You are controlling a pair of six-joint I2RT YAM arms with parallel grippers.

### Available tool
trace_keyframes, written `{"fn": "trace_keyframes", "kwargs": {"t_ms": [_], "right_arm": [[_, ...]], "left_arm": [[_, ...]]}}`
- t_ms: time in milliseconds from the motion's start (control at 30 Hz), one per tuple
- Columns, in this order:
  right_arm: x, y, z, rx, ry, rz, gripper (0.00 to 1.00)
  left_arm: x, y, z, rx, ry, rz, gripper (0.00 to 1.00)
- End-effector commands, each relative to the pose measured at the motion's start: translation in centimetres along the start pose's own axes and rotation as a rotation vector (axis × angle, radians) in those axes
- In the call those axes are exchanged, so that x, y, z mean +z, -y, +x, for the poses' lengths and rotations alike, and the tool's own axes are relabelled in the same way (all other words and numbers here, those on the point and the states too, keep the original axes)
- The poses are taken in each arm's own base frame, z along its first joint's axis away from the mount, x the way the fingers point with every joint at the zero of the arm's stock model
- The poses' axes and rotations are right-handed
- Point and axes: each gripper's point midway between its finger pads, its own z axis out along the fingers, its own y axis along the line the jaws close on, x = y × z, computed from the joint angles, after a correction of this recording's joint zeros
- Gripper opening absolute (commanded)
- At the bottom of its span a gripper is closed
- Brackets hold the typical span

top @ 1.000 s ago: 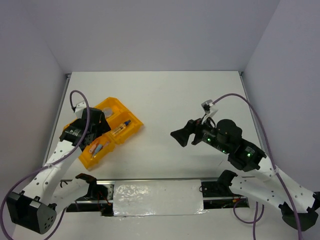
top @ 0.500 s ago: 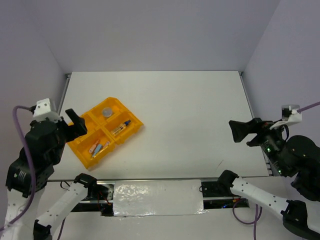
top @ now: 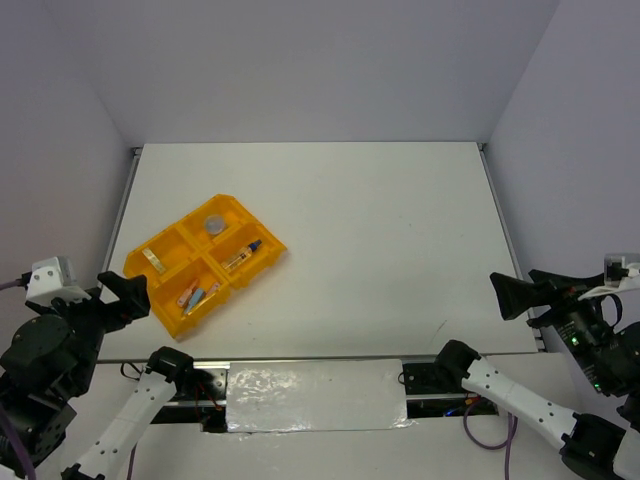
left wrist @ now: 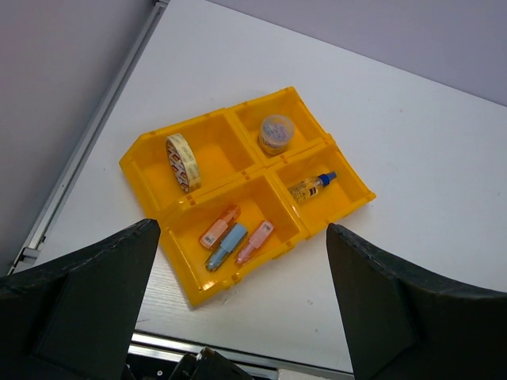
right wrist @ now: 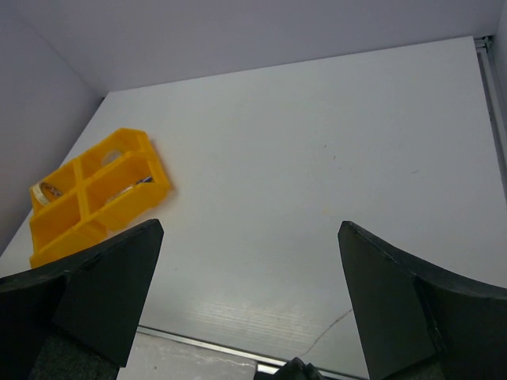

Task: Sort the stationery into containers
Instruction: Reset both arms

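on the white table [left wrist: 412, 158] the tray [left wrist: 253, 273] lies well apart from both wide-open empty fingers [left wrist: 87, 301].

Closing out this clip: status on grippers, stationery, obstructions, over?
Open and empty: left gripper, right gripper, at near corners. Sorted in yellow tray: tape ring, jar, tube, three pens. No obstruction seen.

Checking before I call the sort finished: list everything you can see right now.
tray: 1, yellow, four compartments, left part of table
tape ring: 1, beige, tray's left compartment
jar: 1, greyish, round, far compartment
tube: 1, clear with blue cap, right compartment
short pens: 3, orange, blue, pink, near compartment
table: 1, white
left gripper: 1, black, open, empty, near-left table edge
right gripper: 1, black, open, empty, near-right table edge
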Motion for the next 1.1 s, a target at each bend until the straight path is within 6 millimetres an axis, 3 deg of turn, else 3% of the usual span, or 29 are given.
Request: {"fn": "trace_keyframes", "kwargs": {"t_ms": [0,367,767,1067], "right_arm": [[0.1,0.3,0.6,-0.016,-0.001,0.006,1.0],[1.5,-1.1,1.0,-0.019,-0.017,-0.019,1.0],[2.5,-1.7,1.5,-0.009,-0.011,-0.02,1.0],[3.8,-2.8,2.5,-0.015,-0.034,-0.046,1.0]], "left_arm": [[0.2,-0.1,-0.4,0.011,0.009,-0.009,0.99],[-1.0,-1.2,-2.5,-0.031,0.094,-0.05,0.99],[-0.9,-2.1,-2.4,-0.035,0.104,-0.102,0.99],[-0.2,-1.5,-1.9,-0.05,0.101,-0.078,0.99]]}}
